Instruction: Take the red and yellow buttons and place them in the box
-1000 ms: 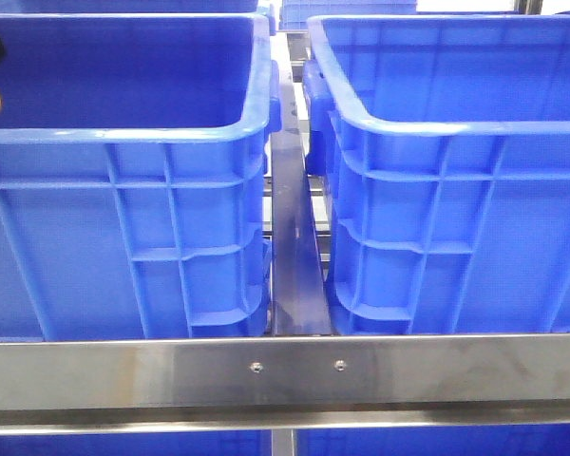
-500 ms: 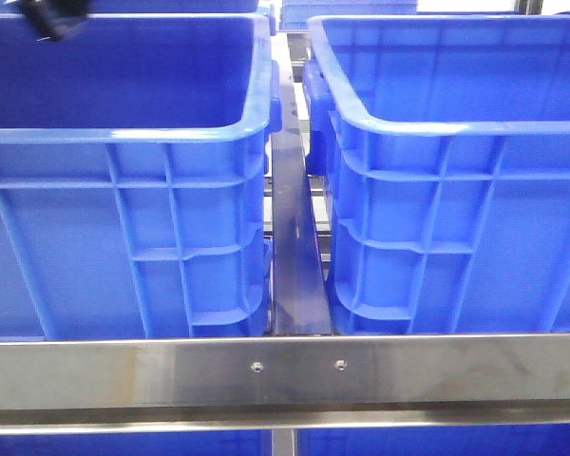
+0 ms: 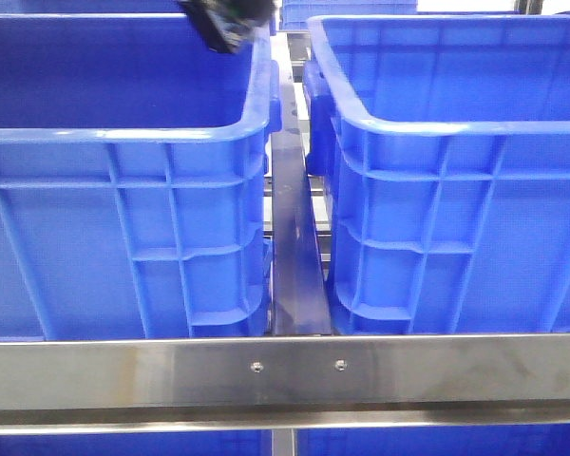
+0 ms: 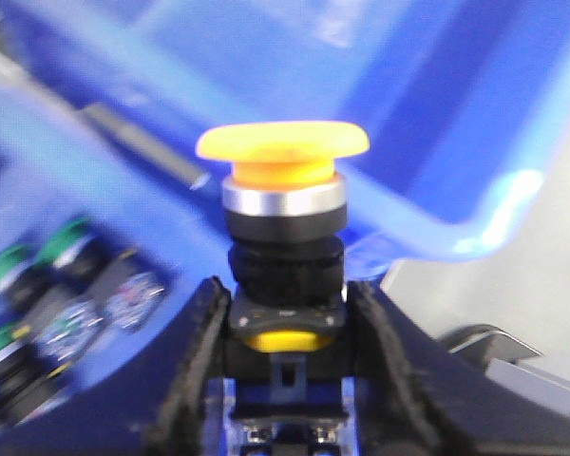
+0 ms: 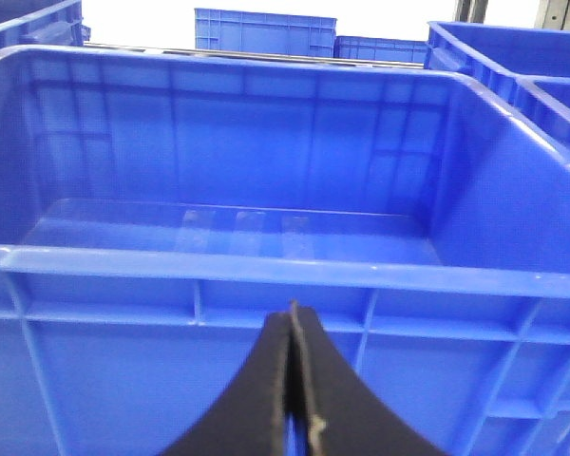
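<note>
My left gripper [image 4: 283,285] is shut on the black body of the yellow button [image 4: 283,142], whose orange-yellow cap stands above the fingers. From the front, that gripper [image 3: 223,24] shows as a dark shape at the top, over the far right corner of the left blue crate [image 3: 123,133]. The box [image 3: 437,126] is the blue crate to the right of it. In the right wrist view, my right gripper [image 5: 293,309] is shut on nothing, just outside the near wall of an empty blue crate [image 5: 266,271]. The red button is out of view.
Several blurred button parts [image 4: 66,304], some green-capped, lie in the crate below my left gripper. A steel rail [image 3: 285,370] runs across the front of both crates. A dark strip [image 3: 294,256] fills the narrow gap between them. More blue crates [image 5: 266,33] stand behind.
My left gripper has risen out of the left crate and swept right along its far rim, from the left edge to the crate's right corner. The right arm has not visibly moved.
</note>
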### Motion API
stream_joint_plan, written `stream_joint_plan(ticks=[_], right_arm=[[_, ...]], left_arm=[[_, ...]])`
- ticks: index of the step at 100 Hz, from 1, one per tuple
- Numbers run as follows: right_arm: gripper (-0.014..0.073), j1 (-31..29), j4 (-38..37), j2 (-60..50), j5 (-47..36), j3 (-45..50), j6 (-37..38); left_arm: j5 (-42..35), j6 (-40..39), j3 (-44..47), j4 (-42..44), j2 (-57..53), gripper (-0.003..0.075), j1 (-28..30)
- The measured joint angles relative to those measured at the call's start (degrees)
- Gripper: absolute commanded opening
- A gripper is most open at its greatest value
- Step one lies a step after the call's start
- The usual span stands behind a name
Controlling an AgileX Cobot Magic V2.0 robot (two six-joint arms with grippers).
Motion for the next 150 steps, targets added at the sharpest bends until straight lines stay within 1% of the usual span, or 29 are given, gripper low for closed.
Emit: stream_joint_plan(ticks=[13,26,31,36,51,62,75,82,87,91,92,94,99,101,104,108,111,114,120,127,138,150], right_arm=[[-0.0063,0.0,0.0,0.0,0.0,0.0,0.0],[-0.0063,0.0,0.0,0.0,-0.4,0.0,0.0],[-0.0063,0.1,0.0,0.0,0.8,-0.8,0.0],[-0.0063,0.1,0.0,0.0,3.7,-2.7,0.0],[-0.0063,0.1,1.2,0.7,16.1,-11.8,0.0],[-0.0063,0.1,2.8,4.4,24.4,-18.4,0.0],[-0.0052,0.1,3.2,11.1,31.9,-25.8,0.0],[0.0001,0.1,3.4,15.5,35.3,-29.4,0.0],[0.0072,0.1,3.9,18.5,37.3,-31.8,0.0],[0.016,0.1,4.5,21.0,38.4,-33.8,0.0],[0.0195,0.1,4.6,21.4,38.6,-34.1,0.0],[0.0231,0.1,4.9,22.5,39.0,-35.1,0.0],[0.0382,0.1,5.8,25.0,39.7,-37.2,0.0],[0.0419,0.1,6.1,25.9,39.9,-38.1,0.0],[0.0501,0.1,6.7,27.1,40.1,-39.2,0.0],[0.0572,0.1,7.5,28.8,40.1,-40.7,0.0],[0.0598,0.1,8.4,29.9,40.1,-41.6,0.0],[0.0605,0.1,9.3,30.9,40.2,-42.6,0.0],[0.0589,0.1,11.9,33.3,40.2,-44.0,-0.4],[0.0572,0.1,16.5,36.1,40.8,-45.7,-2.1],[0.0568,0.1,27.1,40.9,42.7,-48.3,-6.0],[0.0568,0.1,40.6,46.2,45.5,-50.9,-12.6]], left_arm=[[-0.6,0.0,0.0,0.0,0.5,0.004,-1.7],[-0.8,0.0,0.0,0.0,0.5,0.004,-2.0],[-0.8,0.0,0.0,0.0,0.5,0.004,-2.0],[-0.8,0.0,0.0,0.0,0.5,0.004,-2.0],[-0.9,0.0,0.0,0.0,0.5,0.004,-2.0],[-0.9,0.0,0.0,0.0,0.5,0.004,-2.0],[-0.9,0.0,0.0,0.0,0.5,0.004,-2.0],[-0.9,0.0,0.0,0.0,0.5,0.004,-2.0],[-0.9,0.1,0.0,0.0,0.5,0.004,-2.0],[-1.0,0.1,0.0,0.0,0.5,0.004,-2.0],[-1.0,0.1,0.0,0.0,0.5,0.004,-2.0],[-1.0,0.1,0.0,0.0,0.5,0.004,-2.0],[-1.0,0.1,0.0,0.0,0.5,0.004,-2.0],[-1.0,0.1,0.0,0.0,0.5,0.004,-2.0],[-1.0,0.1,0.0,0.0,0.5,0.004,-2.0],[-1.0,0.1,0.0,0.0,0.5,0.004,-2.0],[-1.0,0.1,0.0,0.0,0.5,0.004,-2.0],[-1.0,0.1,0.0,0.0,0.5,0.004,-2.0],[-1.0,0.1,0.0,0.0,0.5,0.004,-2.0],[-1.0,0.1,0.0,0.0,0.5,0.004,-2.0],[-1.0,0.1,0.0,0.0,0.5,0.004,-2.0],[-1.0,0.1,0.0,0.0,0.5,0.004,-2.0]])
